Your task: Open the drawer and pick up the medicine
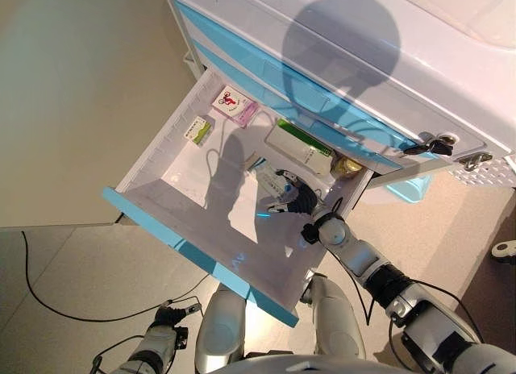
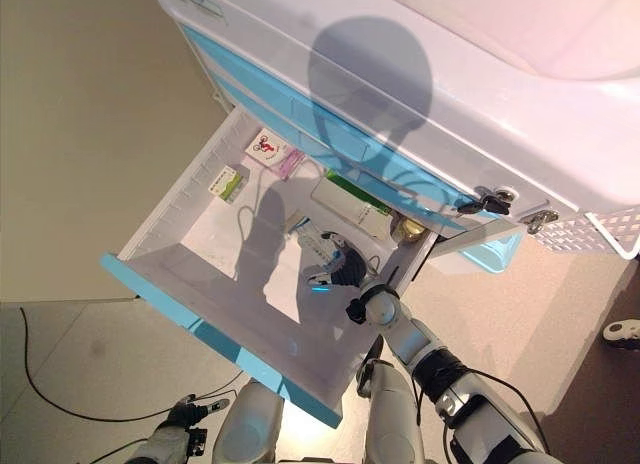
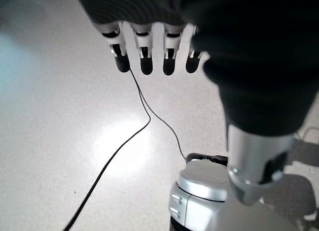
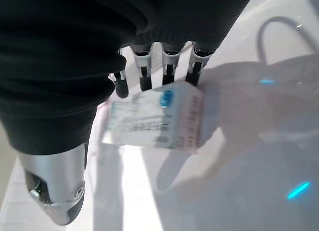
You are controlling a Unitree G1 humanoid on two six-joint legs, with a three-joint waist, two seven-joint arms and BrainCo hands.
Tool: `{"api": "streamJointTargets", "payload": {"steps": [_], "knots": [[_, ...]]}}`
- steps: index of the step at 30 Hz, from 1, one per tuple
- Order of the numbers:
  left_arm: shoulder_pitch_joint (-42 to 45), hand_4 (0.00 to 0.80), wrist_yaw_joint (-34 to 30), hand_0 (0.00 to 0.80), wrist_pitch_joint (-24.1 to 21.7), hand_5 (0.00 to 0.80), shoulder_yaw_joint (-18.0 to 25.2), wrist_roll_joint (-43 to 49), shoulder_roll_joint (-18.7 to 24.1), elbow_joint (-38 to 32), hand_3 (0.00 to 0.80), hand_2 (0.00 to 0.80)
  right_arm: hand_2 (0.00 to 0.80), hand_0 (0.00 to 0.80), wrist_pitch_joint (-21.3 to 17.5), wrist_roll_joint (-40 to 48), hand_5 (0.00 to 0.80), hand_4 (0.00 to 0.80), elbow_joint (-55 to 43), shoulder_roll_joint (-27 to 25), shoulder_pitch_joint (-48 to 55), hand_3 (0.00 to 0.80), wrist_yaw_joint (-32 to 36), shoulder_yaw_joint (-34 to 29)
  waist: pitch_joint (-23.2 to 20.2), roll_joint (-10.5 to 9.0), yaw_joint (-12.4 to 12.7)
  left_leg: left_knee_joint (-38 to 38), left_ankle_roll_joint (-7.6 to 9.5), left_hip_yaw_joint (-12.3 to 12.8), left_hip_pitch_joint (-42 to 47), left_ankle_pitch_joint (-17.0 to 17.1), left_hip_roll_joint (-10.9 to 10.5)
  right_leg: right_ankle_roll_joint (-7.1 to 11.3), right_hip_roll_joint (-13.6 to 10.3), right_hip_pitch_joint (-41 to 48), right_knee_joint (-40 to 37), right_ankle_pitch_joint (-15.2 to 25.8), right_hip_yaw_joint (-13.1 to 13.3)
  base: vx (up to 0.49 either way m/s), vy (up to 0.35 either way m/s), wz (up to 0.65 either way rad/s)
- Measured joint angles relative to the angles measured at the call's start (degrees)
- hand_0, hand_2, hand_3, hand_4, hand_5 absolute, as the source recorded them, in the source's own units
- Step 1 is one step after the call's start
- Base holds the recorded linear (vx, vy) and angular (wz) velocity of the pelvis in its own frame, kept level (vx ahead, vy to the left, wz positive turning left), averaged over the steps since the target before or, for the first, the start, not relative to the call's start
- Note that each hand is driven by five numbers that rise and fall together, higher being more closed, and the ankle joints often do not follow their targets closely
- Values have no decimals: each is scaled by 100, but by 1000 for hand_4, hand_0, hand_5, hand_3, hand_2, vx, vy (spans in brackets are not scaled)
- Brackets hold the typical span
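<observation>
The blue-fronted drawer [image 1: 187, 251] stands pulled out from the white cabinet [image 1: 363, 60]. My right hand [image 1: 294, 198] reaches into it, over a white medicine box with blue print [image 4: 154, 124]. Its fingers [image 4: 169, 71] are straight, with the tips at the box's far edge, and the thumb [image 4: 55, 201] stays apart from the box. Further in lie a pink box [image 1: 235, 105], a small green-and-white box [image 1: 197, 130] and a long green-and-white box [image 1: 300, 147]. My left hand [image 3: 144, 57] hangs low over the floor, open and empty.
A small yellowish jar [image 1: 347, 166] sits in the drawer's back right corner. Keys [image 1: 435, 144] hang from the cabinet's lock. A white mesh basket [image 1: 484, 174] and a light blue bin [image 1: 407, 189] stand at the right of the cabinet.
</observation>
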Motion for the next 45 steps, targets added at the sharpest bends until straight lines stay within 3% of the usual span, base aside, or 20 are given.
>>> {"api": "streamJointTargets", "payload": {"steps": [12, 32, 45], "knots": [[52, 0, 53, 0, -119, 0, -31, -1, -170, -7, 0, 0, 0, 0, -24, -387, 0, 0, 465, 139, -351, 0, -527, -133, 112, 208, 2, -6, -1, -32, -19, 3, -18, -11, -38, -43, 98, -59, -43, 0, 0, 0], [64, 0, 172, 0, -186, 0, -128, -12, -233, 8, 0, 0, 0, 0, -86, -783, 0, 0, 1227, 350, -904, 0, -970, 14, 119, 240, -2, 26, -9, -60, -119, 11, -42, -11, -71, -158, 188, -87, -50, 0, 0, 0], [62, 0, 160, 0, -178, 0, -401, -25, -226, 22, 0, 0, 0, 0, 363, -1933, 0, 0, 2514, 623, -1922, 0, -999, 696, 79, 281, 6, 57, -99, -202, -250, 29, 22, -115, -23, -299, 379, -170, -157, 11, -9, 3]]}}
